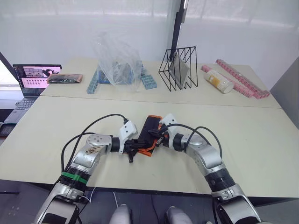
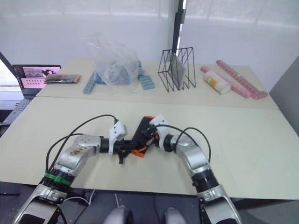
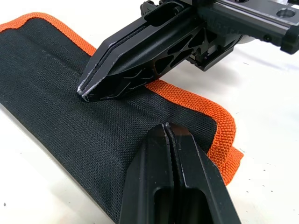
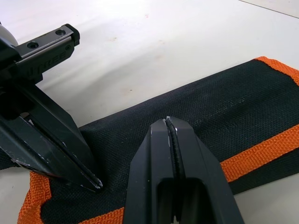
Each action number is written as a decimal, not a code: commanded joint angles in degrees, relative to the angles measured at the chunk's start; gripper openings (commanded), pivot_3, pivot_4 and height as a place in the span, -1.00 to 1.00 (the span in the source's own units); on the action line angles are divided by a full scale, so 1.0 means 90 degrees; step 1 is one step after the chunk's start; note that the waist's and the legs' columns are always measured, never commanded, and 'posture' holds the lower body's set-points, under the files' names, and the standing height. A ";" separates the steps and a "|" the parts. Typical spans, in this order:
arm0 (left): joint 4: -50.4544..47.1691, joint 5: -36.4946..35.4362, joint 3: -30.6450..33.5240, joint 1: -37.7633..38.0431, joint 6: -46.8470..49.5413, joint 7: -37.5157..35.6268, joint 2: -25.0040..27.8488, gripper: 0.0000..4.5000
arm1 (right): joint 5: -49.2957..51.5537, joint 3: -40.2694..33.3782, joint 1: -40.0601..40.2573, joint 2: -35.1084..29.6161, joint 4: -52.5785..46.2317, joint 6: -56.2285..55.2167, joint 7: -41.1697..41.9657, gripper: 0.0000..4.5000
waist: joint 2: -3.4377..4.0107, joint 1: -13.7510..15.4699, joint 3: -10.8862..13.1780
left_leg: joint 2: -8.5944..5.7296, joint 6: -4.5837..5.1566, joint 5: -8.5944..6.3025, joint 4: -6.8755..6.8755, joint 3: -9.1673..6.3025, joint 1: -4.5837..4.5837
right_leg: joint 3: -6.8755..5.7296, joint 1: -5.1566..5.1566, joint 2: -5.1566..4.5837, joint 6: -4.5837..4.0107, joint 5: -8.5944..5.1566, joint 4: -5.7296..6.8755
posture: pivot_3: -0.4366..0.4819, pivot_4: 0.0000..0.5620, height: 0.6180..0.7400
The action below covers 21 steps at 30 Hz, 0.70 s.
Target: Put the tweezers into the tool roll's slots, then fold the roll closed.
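Both hands, left (image 3: 164,128) and right (image 4: 167,122), fingers pressed together, tips on folded tool roll (image 1: 150,132).

Both head eyes looked down over the bench (image 1: 261,140); both wrist cameras sat close above the tool roll (image 3: 56,107), facing each other.

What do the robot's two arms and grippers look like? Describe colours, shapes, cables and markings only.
Both arms are silver-grey metal with rounded joints and looping black cables. The left arm wears a green band near the elbow. White blocks sit at the wrists. The left gripper and right gripper each have two black, tapering, ribbed fingers.
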 commanded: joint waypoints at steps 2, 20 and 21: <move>0.0081 0.0321 -0.0252 0.0263 0.0125 -0.0052 0.0080 -0.97 | -0.0148 0.0074 0.0244 -0.0077 0.0069 0.0166 -0.0038 -1.00 | -0.0051 0.0156 -0.0044 | 0.0120 -0.0013 -0.0036 -0.0022 0.0323 0.0089 | 0.0117 -0.0104 0.0007 -0.0034 0.0020 0.0017 | -0.05 -0.47 0.16; -0.0120 0.0521 -0.0318 0.0401 0.0143 -0.0323 0.0305 -0.97 | -0.0492 -0.0104 -0.0588 0.0174 0.1946 0.0146 -0.0569 -1.00 | -0.0066 -0.0134 -0.0105 | 0.0063 0.0023 -0.0056 -0.0016 0.0232 0.0131 | 0.0119 0.0066 0.0020 0.0014 0.0014 -0.0011 | -0.05 -0.47 0.16; -0.0136 0.0531 -0.0322 0.0417 0.0136 -0.0332 0.0316 -0.97 | -0.0499 -0.0125 -0.0708 0.0200 0.2206 0.0055 -0.0575 -1.00 | -0.0066 -0.0176 -0.0110 | 0.0063 0.0023 -0.0056 -0.0016 0.0231 0.0138 | 0.0119 0.0070 0.0020 0.0015 0.0014 -0.0012 | -0.05 -0.47 0.16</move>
